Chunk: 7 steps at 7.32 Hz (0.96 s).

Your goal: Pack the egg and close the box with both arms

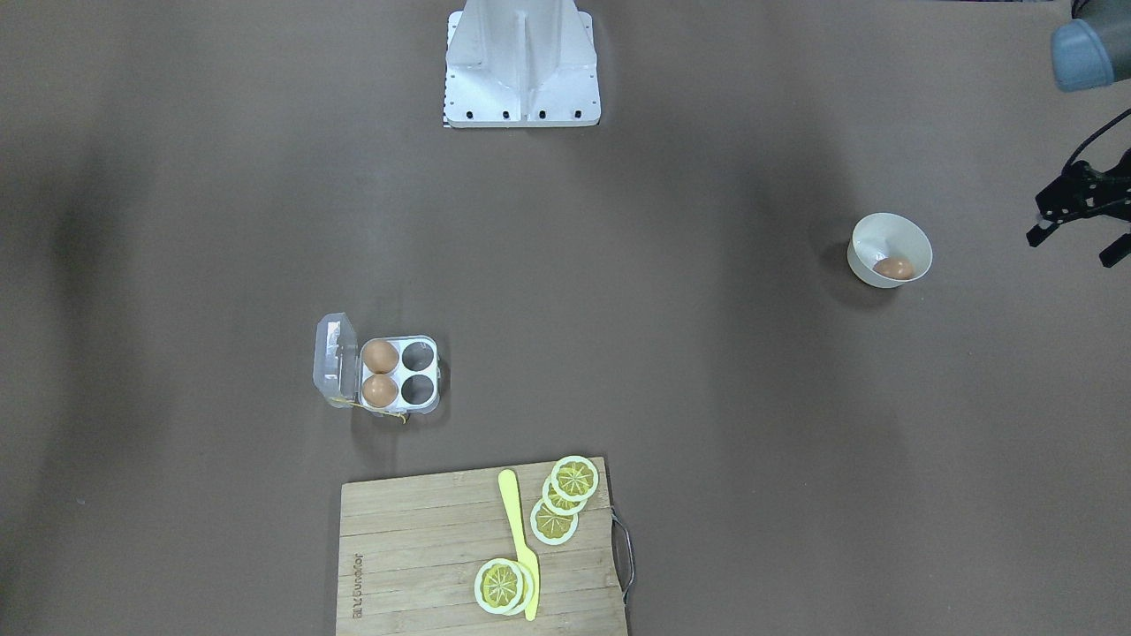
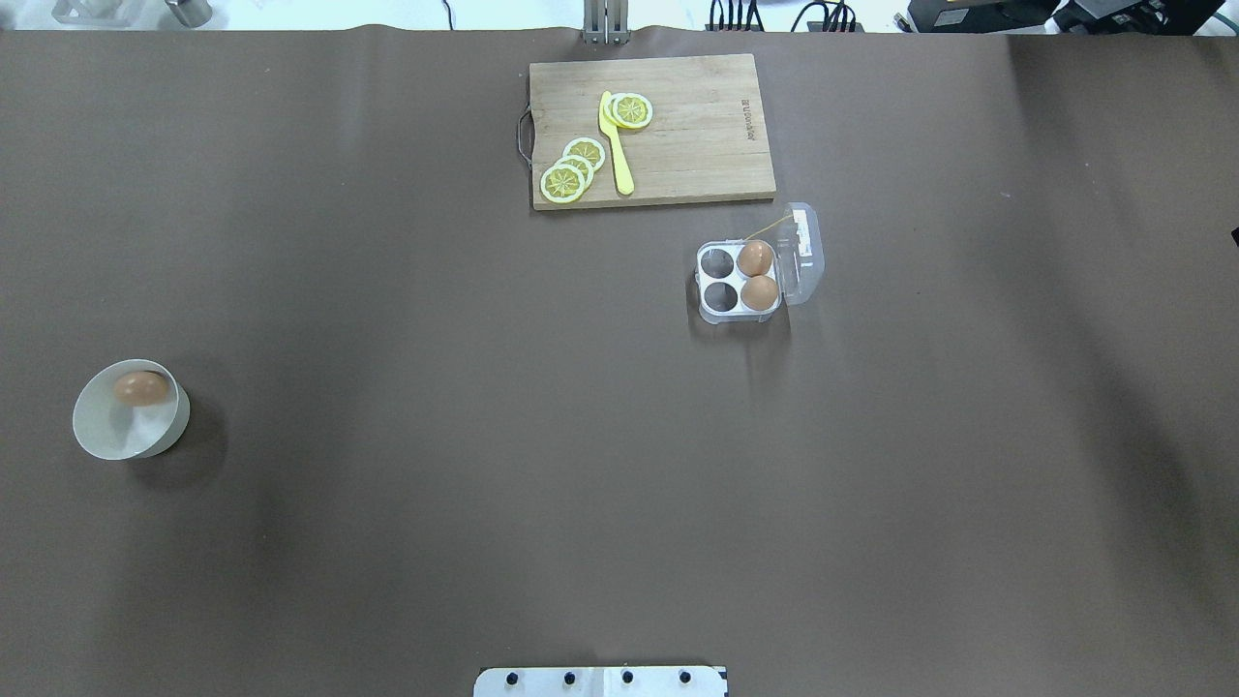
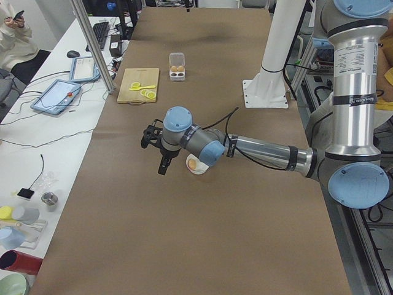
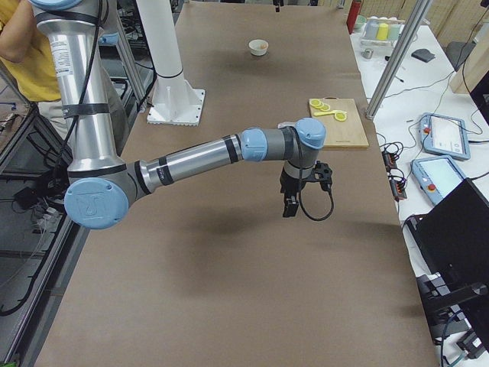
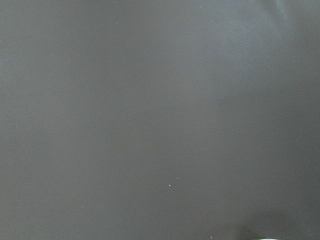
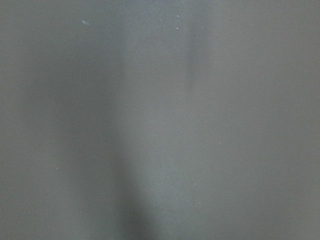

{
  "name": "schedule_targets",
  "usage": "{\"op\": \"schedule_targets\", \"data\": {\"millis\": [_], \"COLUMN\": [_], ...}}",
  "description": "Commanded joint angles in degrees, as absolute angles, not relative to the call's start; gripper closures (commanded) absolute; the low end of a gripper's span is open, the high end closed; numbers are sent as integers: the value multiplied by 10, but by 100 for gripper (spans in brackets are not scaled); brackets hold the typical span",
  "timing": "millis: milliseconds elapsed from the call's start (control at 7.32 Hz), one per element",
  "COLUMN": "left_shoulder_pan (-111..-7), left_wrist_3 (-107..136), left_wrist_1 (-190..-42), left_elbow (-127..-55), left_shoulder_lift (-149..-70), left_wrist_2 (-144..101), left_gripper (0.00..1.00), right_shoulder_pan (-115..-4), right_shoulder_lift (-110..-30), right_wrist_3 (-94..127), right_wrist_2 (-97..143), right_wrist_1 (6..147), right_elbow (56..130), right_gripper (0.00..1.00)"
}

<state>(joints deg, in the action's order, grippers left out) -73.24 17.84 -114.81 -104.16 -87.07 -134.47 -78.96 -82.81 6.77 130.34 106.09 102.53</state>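
One orange-brown egg [image 1: 893,268] lies in a white bowl [image 1: 910,233] on the robot's left side; it also shows in the overhead view [image 2: 141,387]. The box [image 1: 433,374] stands with its clear lid [image 1: 334,360] open. Two eggs [image 1: 380,373] fill the cells beside the lid, and the other two cells are empty. My left gripper [image 1: 1072,249] hovers open and empty just beyond the bowl, at the view's edge. My right gripper [image 4: 289,208] hangs over bare table, empty, but I cannot tell whether it is open or closed. Both wrist views show only brown table cover.
A wooden cutting board [image 1: 415,548] with lemon slices [image 1: 565,499] and a yellow knife [image 1: 519,539] lies at the far edge near the box. The white base block [image 1: 521,79] stands at the robot's side of the table.
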Motion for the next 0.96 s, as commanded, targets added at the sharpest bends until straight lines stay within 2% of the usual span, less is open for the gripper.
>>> {"op": "schedule_targets", "data": {"millis": [0,547,683,820], "left_shoulder_pan": [-660,-642,-623,-612], "left_wrist_3": [170,3,-11,-38], "left_wrist_1": [-1152,-1151,-1151,-1150], "left_elbow": [-1047,-1028,-1015,-1004], "left_shoulder_lift": [-902,-912,-912,-909], "left_wrist_2": [-1341,-1328,-1317,-1305], "left_gripper": [4,5,15,15], "right_shoulder_pan": [-788,-787,-787,-785], "right_shoulder_lift": [-825,-824,-824,-824], "right_wrist_3": [68,68,68,68], "right_wrist_2": [1303,1303,1303,1303], "right_wrist_1": [1067,1068,1070,1070], "right_elbow": [1027,1027,1027,1027], "right_gripper": [0,0,0,0]}}
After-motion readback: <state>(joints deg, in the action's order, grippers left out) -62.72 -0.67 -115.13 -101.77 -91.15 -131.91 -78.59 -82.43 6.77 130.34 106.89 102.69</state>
